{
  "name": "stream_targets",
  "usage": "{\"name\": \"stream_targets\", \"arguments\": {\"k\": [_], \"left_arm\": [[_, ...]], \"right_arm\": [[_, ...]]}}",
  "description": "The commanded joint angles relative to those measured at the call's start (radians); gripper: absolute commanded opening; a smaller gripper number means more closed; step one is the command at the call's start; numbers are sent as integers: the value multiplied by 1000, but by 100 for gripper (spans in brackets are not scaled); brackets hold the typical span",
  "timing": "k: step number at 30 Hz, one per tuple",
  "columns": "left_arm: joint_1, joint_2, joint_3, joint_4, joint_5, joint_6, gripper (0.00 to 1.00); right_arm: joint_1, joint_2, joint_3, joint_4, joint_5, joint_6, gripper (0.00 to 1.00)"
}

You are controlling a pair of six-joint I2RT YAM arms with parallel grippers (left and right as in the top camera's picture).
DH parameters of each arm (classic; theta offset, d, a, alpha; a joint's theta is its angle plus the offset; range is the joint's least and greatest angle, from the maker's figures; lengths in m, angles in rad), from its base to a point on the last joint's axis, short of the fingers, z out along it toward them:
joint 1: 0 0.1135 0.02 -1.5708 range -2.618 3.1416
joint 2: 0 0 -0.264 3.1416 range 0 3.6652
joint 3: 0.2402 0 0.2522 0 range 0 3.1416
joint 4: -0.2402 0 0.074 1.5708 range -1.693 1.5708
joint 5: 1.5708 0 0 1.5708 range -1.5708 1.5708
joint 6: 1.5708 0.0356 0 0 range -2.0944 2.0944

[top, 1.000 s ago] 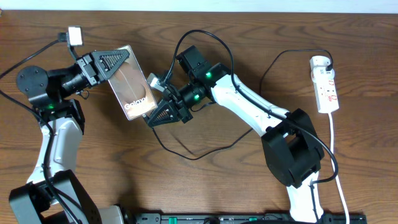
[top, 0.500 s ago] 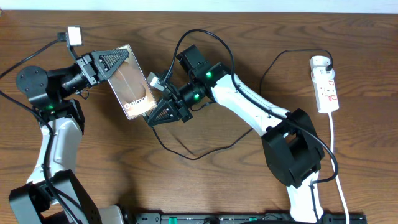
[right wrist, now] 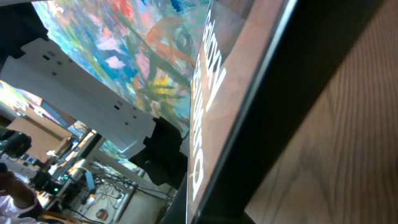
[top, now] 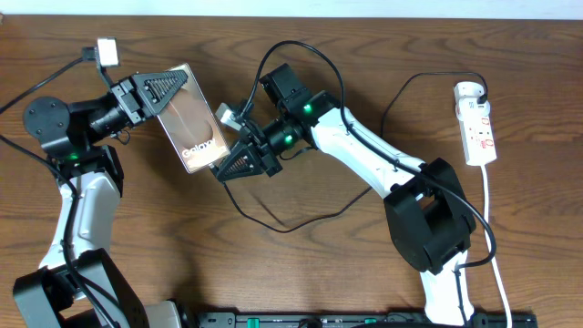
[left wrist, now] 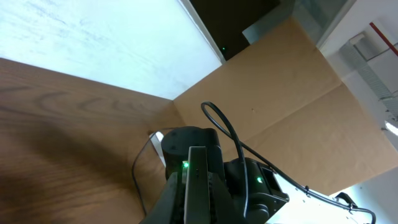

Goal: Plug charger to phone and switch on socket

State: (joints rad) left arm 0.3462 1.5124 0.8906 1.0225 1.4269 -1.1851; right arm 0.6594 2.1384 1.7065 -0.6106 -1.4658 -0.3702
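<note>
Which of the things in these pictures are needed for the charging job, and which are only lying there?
For the job:
- phone, held in the left hand
- charger, its cable leading to the right hand
- socket

Part of the robot, not lying about:
- small white wrist camera with a dark lead, at the far left

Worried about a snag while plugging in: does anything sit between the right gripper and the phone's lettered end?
Nothing visible. The right gripper sits beside the lettered end of the flat glossy brownish smartphone, which the left gripper holds. The plug tip is hidden.
</note>
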Motion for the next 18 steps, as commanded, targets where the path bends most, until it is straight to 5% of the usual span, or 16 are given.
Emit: {"name": "stream_targets", "arguments": {"k": [1, 18], "left_arm": [[-5, -9, -3, 9, 47, 7, 7], [-6, -9, -3, 8, 58, 26, 7]], "right_arm": [[-17, -3, 8, 37, -28, 52, 1], [-17, -3, 8, 58, -28, 64, 1]]}}
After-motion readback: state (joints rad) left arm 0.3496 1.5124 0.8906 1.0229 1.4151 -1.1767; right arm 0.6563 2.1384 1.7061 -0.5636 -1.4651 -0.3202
